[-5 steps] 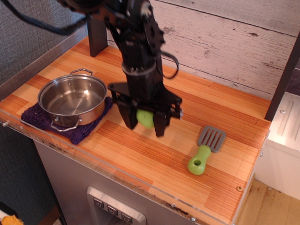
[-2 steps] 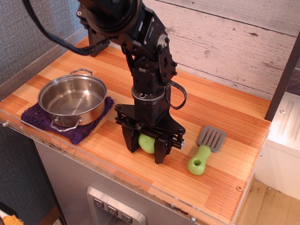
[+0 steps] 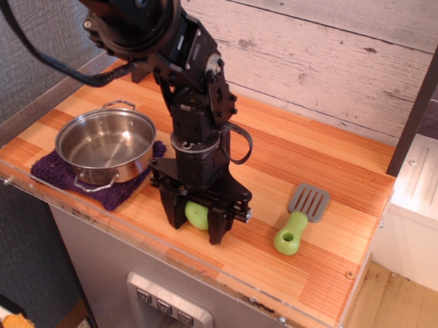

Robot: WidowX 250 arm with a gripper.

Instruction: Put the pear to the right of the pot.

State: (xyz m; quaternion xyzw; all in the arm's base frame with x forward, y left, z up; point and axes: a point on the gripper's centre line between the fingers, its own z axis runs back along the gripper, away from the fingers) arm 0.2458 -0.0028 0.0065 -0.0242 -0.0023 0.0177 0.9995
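Observation:
The light-green pear sits between the two black fingers of my gripper, low at the wooden counter's front, right of the pot. The fingers stand on both sides of the pear and press on it; its lower part is hidden, so I cannot tell whether it rests on the wood. The shiny steel pot with two loop handles stands empty on a purple cloth at the left.
A grey spatula with a green handle lies to the right of the gripper. A clear plastic rim runs along the counter's front edge. A white plank wall stands behind, and a dark post at the right.
The gripper with the pear has come down and toward the front edge, and has shifted slightly left between the last two frames. The pot and the spatula have not moved.

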